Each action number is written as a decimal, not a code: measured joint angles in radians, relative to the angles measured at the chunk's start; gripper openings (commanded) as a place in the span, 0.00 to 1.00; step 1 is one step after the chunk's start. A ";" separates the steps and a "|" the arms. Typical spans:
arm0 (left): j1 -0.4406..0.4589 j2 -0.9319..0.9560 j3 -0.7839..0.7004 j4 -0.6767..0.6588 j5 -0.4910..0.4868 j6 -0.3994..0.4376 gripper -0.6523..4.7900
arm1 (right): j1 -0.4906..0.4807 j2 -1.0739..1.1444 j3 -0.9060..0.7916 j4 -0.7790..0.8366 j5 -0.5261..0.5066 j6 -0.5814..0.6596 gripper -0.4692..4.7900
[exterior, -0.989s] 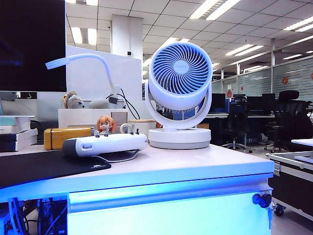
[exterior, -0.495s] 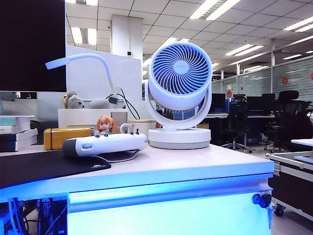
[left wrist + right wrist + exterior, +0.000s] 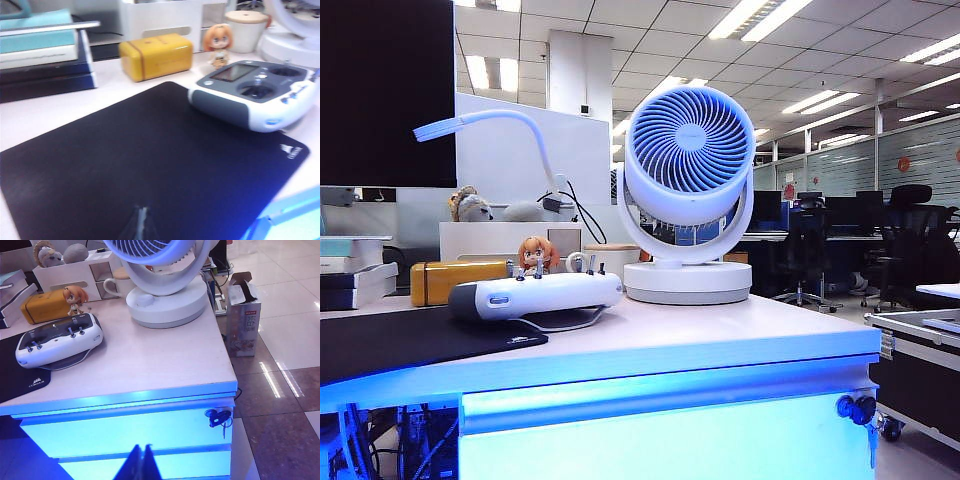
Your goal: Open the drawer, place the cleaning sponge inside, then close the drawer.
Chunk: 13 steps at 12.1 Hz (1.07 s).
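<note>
The drawer (image 3: 660, 440) is shut, its white front glowing blue below the desk edge, with a dark key lock (image 3: 855, 408) at its right end. In the right wrist view the same drawer (image 3: 115, 432) and lock (image 3: 218, 416) show, and my right gripper (image 3: 141, 446) is shut and empty, well back from the panel and higher than the desk top. Over the black mouse pad (image 3: 150, 165) on the desk top, my left gripper (image 3: 142, 210) is shut with nothing in it. The cleaning sponge is out of view. Neither arm shows in the exterior view.
On the desk are a white-and-grey remote controller (image 3: 255, 95), a golden-yellow hard case (image 3: 156, 56), a small figurine (image 3: 220, 42), stacked books (image 3: 40, 50) and a white fan (image 3: 688, 160). A carton (image 3: 242, 315) stands on the floor beside the desk.
</note>
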 measured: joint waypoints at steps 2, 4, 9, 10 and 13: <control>0.000 0.000 0.000 0.000 -0.002 -0.003 0.18 | 0.000 0.000 0.000 0.000 0.000 0.000 0.09; 0.000 0.000 0.000 0.000 -0.002 -0.003 0.18 | 0.000 0.000 0.000 0.000 0.000 0.000 0.09; 0.000 0.000 0.000 0.000 -0.002 -0.003 0.18 | -0.201 0.000 -0.192 0.209 0.003 -0.008 0.09; 0.000 0.000 0.000 0.000 -0.002 -0.003 0.18 | -0.252 -0.004 -0.217 0.244 -0.027 -0.036 0.09; 0.000 0.000 0.000 -0.001 -0.003 -0.003 0.18 | -0.311 -0.062 -0.304 0.263 -0.026 -0.082 0.09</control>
